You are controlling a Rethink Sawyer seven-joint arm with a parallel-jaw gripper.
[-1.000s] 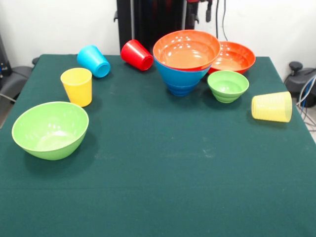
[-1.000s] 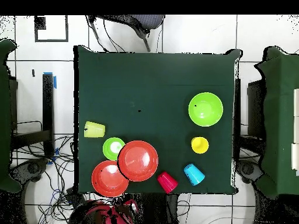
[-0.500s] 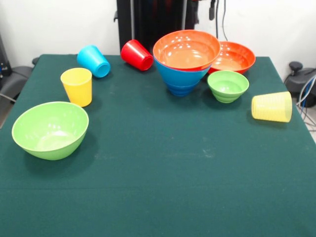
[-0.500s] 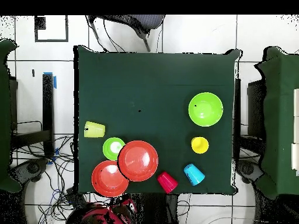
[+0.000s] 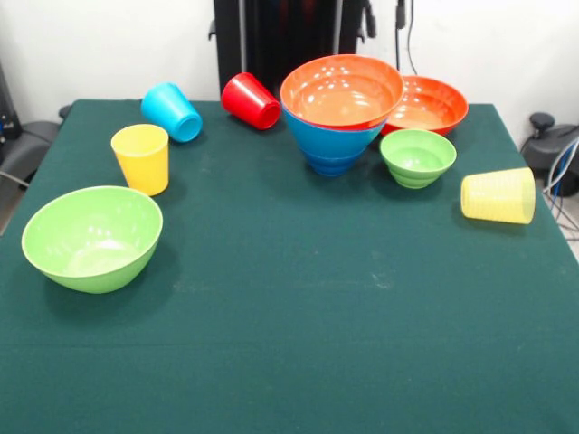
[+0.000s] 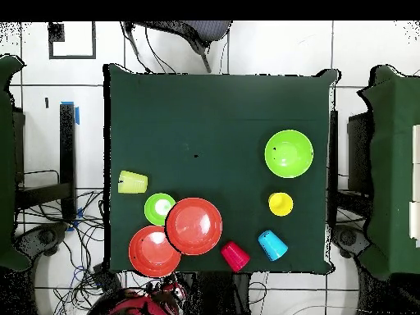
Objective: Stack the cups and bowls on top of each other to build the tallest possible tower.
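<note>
Tower (image 5: pixel 339 113) — lowest bowl is the blue one.

Light was bright and even, falling from above. The orange-red bowl (image 5: pixel 342 90) on the stack carried white glare spots inside, as did the bowl behind it (image 5: pixel 427 102). The big green bowl (image 5: pixel 92 237) cast a soft, faint shadow on the desk (image 5: pixel 298 344). Focus stayed sharp across the front view.
</note>
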